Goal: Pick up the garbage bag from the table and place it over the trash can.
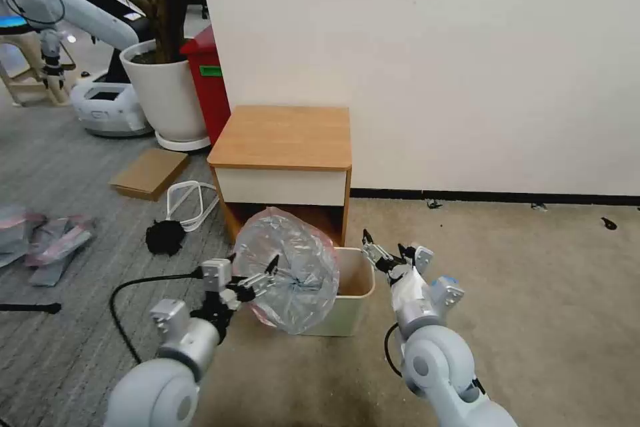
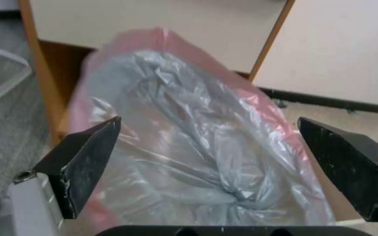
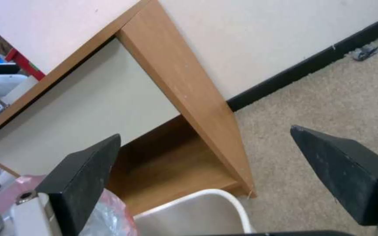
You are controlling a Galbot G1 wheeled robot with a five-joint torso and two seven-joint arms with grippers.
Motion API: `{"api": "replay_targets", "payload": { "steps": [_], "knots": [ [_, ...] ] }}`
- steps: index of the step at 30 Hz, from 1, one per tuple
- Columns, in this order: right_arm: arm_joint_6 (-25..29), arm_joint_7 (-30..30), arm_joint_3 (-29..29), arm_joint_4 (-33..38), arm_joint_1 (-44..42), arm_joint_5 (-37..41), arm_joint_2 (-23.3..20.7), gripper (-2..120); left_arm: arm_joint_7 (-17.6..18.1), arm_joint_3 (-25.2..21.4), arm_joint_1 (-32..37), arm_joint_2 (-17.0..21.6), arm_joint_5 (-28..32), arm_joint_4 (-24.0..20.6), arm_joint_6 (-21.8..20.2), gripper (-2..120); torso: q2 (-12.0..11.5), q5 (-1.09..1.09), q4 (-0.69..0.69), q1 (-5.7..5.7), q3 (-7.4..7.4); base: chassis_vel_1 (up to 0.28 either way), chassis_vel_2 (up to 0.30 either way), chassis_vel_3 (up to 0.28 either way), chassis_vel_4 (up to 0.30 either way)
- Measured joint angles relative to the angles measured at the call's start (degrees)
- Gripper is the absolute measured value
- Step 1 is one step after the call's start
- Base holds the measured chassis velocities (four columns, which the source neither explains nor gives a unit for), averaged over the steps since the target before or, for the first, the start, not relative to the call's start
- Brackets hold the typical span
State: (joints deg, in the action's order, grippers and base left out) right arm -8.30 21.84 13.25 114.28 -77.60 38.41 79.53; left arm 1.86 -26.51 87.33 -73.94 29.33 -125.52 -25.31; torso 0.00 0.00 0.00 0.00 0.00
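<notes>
The garbage bag [image 1: 288,271], crinkly grey plastic with a pinkish-red rim, bulges over the left part of the cream trash can [image 1: 351,293], which stands on the floor in front of the table [image 1: 283,140]. My left gripper [image 1: 261,275] is open at the bag's left side. In the left wrist view its fingers [image 2: 88,160] spread wide with the bag [image 2: 189,141] just beyond them. My right gripper [image 1: 381,247] hovers open above the can's right rim. The right wrist view has the open gripper [image 3: 205,131] over the can's rim [image 3: 206,201] and a bit of bag [image 3: 108,213].
A red bin [image 1: 208,80] and a large white plant pot [image 1: 167,90] stand left of the table. Cardboard [image 1: 148,173], a white loop [image 1: 190,203], a black lump [image 1: 165,237] and a heap of flat bags [image 1: 47,237] lie on the left floor. Open carpet lies right.
</notes>
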Motion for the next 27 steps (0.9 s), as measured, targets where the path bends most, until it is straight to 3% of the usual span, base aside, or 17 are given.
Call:
{"api": "replay_targets", "payload": {
  "steps": [7,18,27],
  "knots": [
    [0.46,-0.05,0.83,-0.38,-0.45,-0.08,-0.01,99,4.43,2.85,-5.24,-0.64,-0.01,2.89,-3.76,99,0.00,0.00,-0.01,0.00,0.00,0.000,0.000,0.000,0.000],
    [0.70,-0.07,0.97,-1.58,-0.24,-0.35,0.65,94,9.86,3.36,-7.45,-0.74,-0.19,1.53,-11.40,93,0.00,0.01,0.00,0.00,0.00,0.000,0.000,0.000,0.000],
    [1.28,-0.09,0.98,-2.06,-0.32,-0.56,0.52,90,12.66,3.90,-9.28,-0.98,0.44,2.19,-14.79,90,0.00,0.00,0.00,0.00,0.00,0.000,0.000,0.000,0.000]
  ]
}}
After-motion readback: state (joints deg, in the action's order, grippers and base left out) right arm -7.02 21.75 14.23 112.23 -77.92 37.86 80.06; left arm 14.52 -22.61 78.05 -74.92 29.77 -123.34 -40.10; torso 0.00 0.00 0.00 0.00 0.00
